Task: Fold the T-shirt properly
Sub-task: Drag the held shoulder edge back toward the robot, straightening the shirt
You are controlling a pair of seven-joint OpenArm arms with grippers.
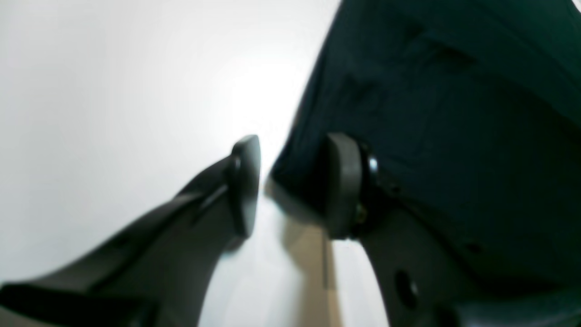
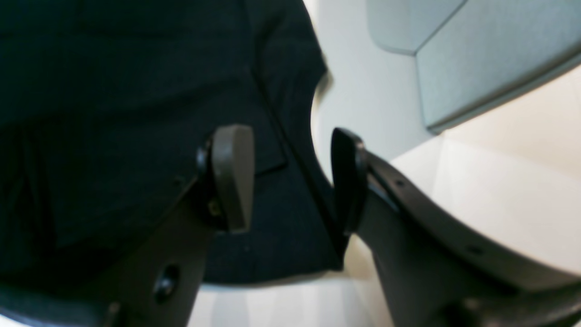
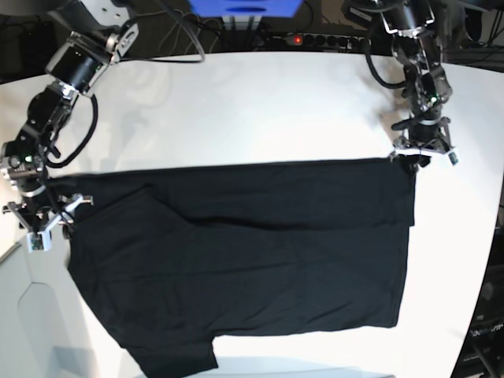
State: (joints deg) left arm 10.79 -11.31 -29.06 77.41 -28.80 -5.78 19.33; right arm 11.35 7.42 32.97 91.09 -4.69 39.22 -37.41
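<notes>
A white table [image 3: 260, 102] — power strip [image 3: 315, 38] and cables [image 3: 177, 31] behind it.

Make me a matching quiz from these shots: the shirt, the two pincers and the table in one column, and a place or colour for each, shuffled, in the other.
Column one:
1. T-shirt
2. left pincer
3. right pincer
4. table

Column two:
A. white surface
B. at the shirt's corner on the base view's right
C. black, spread flat
D. at the shirt's edge on the base view's left

Pairs: 1-C, 2-B, 3-D, 4-A
</notes>
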